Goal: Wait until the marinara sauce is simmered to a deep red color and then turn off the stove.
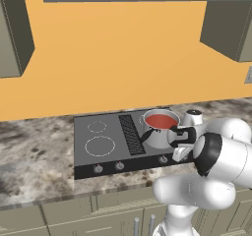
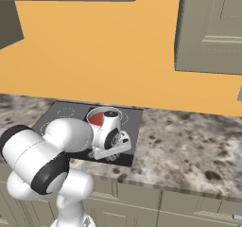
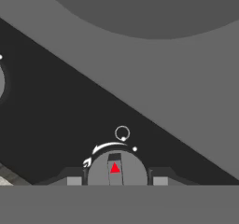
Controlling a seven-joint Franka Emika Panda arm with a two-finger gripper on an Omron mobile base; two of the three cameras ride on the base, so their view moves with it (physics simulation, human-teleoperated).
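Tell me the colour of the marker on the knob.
Red, a small triangle on the knob; hand view shows it best.

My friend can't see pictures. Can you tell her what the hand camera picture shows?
A round grey stove knob with a red triangle mark sits between the tool's two dark fingertips, which are shut on it. The knob is on the stove's black front strip, with the grey cooktop beyond.

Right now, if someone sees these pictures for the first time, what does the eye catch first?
First, the marinara sauce, a red disc in a shiny steel pot on the right side of the dark stove. Next, the white robot arm bending low over the stove's front strip, its gripper shut on a round grey knob with a red triangle mark. Behind all, the wide orange wall.
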